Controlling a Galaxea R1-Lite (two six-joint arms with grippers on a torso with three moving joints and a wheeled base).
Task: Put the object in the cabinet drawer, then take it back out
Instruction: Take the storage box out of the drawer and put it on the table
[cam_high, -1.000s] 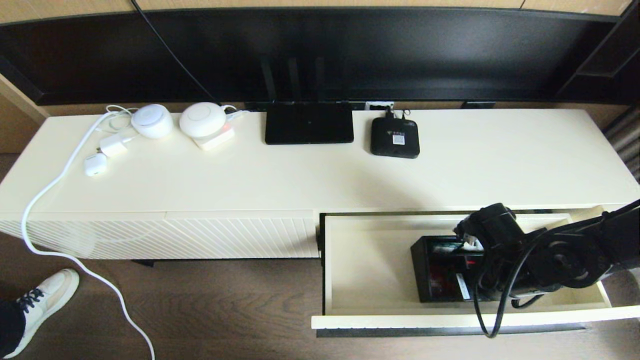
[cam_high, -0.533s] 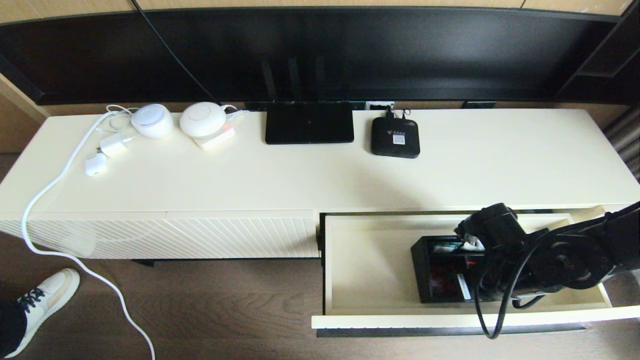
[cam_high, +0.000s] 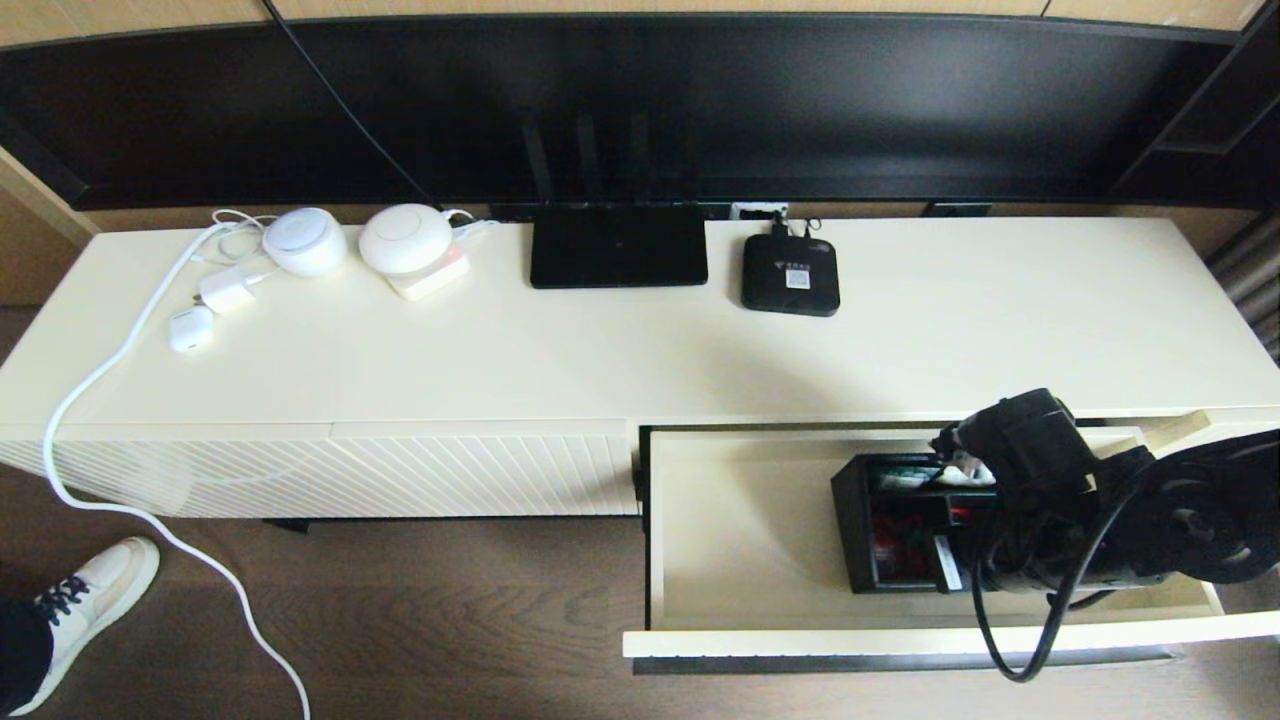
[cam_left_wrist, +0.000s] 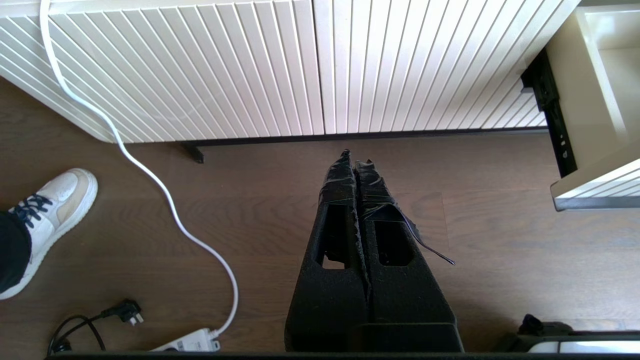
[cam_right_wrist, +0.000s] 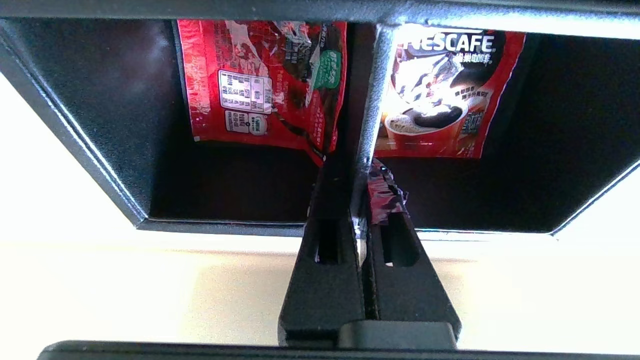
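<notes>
The black organizer box (cam_high: 895, 530) is inside the open cream cabinet drawer (cam_high: 740, 520), toward its right side. Red coffee sachets (cam_right_wrist: 265, 80) lie in its compartments. My right gripper (cam_right_wrist: 357, 170) reaches down into the box and is shut on the thin divider wall (cam_right_wrist: 372, 90) between two compartments. In the head view the right wrist (cam_high: 1030, 470) covers the box's right part and hides the fingers. My left gripper (cam_left_wrist: 356, 159) hangs shut and empty over the wooden floor, left of the drawer, out of the head view.
On the cabinet top stand a flat black router (cam_high: 618, 245), a small black set-top box (cam_high: 789, 275) and white devices (cam_high: 405, 240). A white cable (cam_high: 120, 360) trails to the floor. A person's shoe (cam_high: 80, 600) is at the lower left. The diagonal-ribbed panel (cam_high: 330, 470) is left of the drawer.
The right gripper and the organizer box have shifted a little to the right and toward the drawer's back, and the box looks slightly raised. The left arm has not moved.
</notes>
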